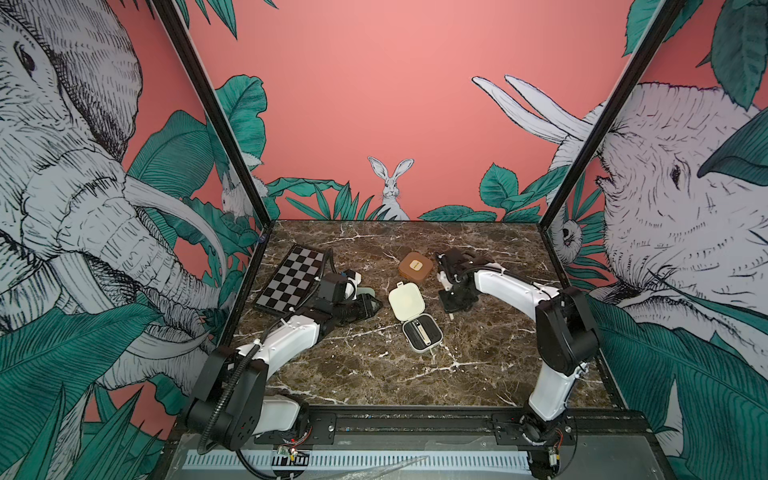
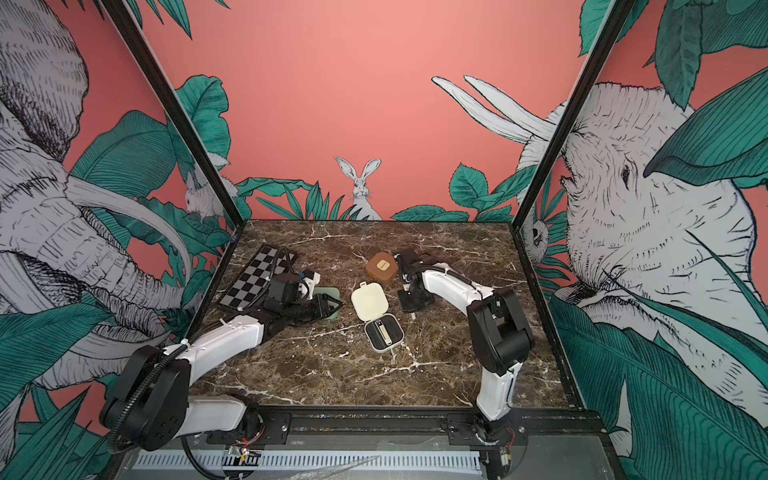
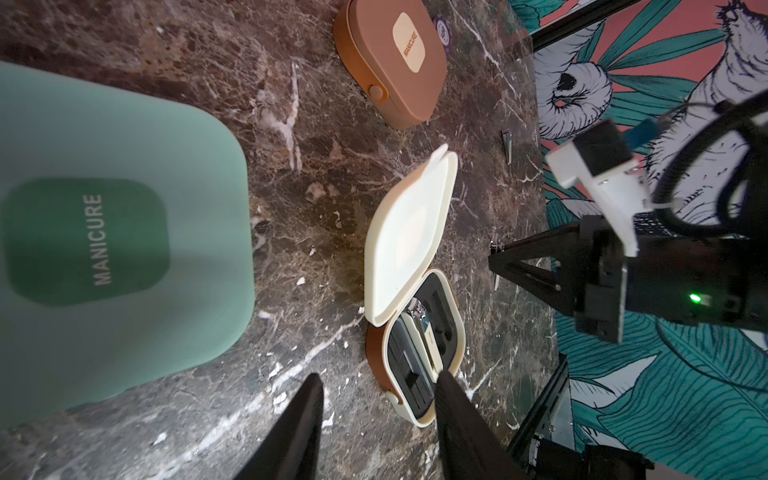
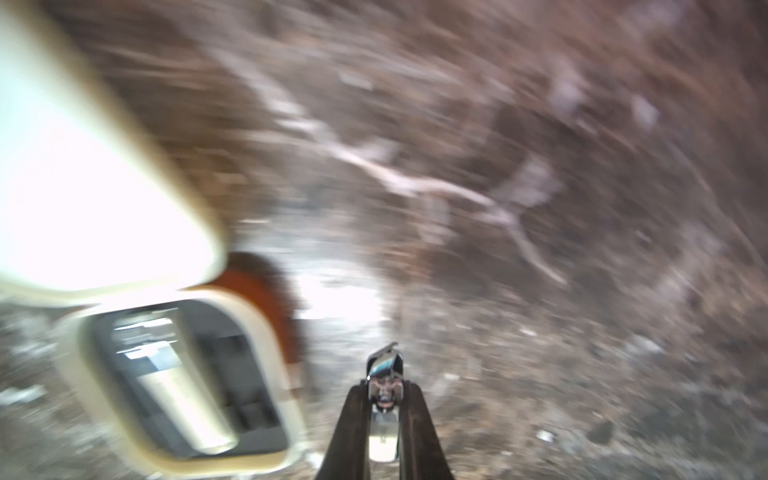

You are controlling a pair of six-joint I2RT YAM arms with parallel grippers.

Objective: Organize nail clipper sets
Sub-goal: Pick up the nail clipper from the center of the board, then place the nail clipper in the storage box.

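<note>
Step in hand: pick-up of a loose tool for the cream set, as I read it. The grasp looks made and the transfer is not yet done.
Right gripper (image 4: pixel 384 392): jaws pinched almost together on a small metal tool (image 4: pixel 384 370). The tool is shiny, and its head sticks out past the fingertips.
Position: the right gripper points down at the table (image 1: pixel 374 374), just beside the cream case (image 1: pixel 406 301) on its right. I cannot tell whether the tool is clear of the marble, as the wrist picture is smeared.
Left gripper (image 3: pixel 379 376): jaws apart with nothing between them. It hangs low between the mint green case (image 3: pixel 124 208) and the cream case.
Cream case: lid swung open. The black insert (image 1: pixel 411 332) shows one clipper (image 1: pixel 423 334) seated mid-tray, and the slots beside it look free.
Brown case (image 1: pixel 415 264): shut, farther back, near the right arm.
Mint green case: shut, largely hidden under the left arm in both top views.
Checkerboard (image 1: pixel 291 278): back left, not part of the sets.
Next move (judgement): carry the tool over the insert, turn it to lie along a free slot, lower it and let go.
Risk: the part is small and the slot narrow, so a skewed approach would leave it perched on the ribs. The raised lid is also close enough to get knocked.
</note>
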